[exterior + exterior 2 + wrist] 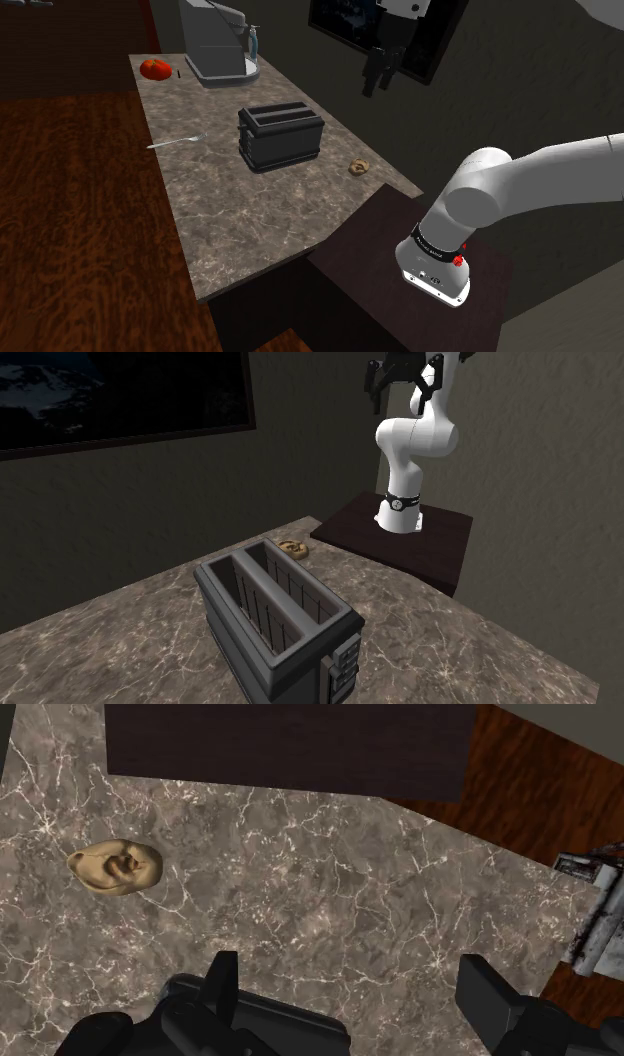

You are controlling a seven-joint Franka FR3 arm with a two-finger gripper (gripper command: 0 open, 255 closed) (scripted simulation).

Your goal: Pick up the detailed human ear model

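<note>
Wrist view gives me the gripper [350, 972] with its two black fingers spread wide and nothing between them, hanging above the marble counter [330, 874]. The ear model [116, 865], tan and lying flat on the counter, sits off to one side of the fingers, untouched. On the shoulder view I find it apart from the dark toaster [280, 135], on the toaster's side toward the stand [370, 290], near the counter's edge. A grey shape beyond the finger farther from the ear may be that toaster; I can't say for sure. Past the toaster's other side lie a fork [178, 141] and a red tomato [154, 68].
</note>
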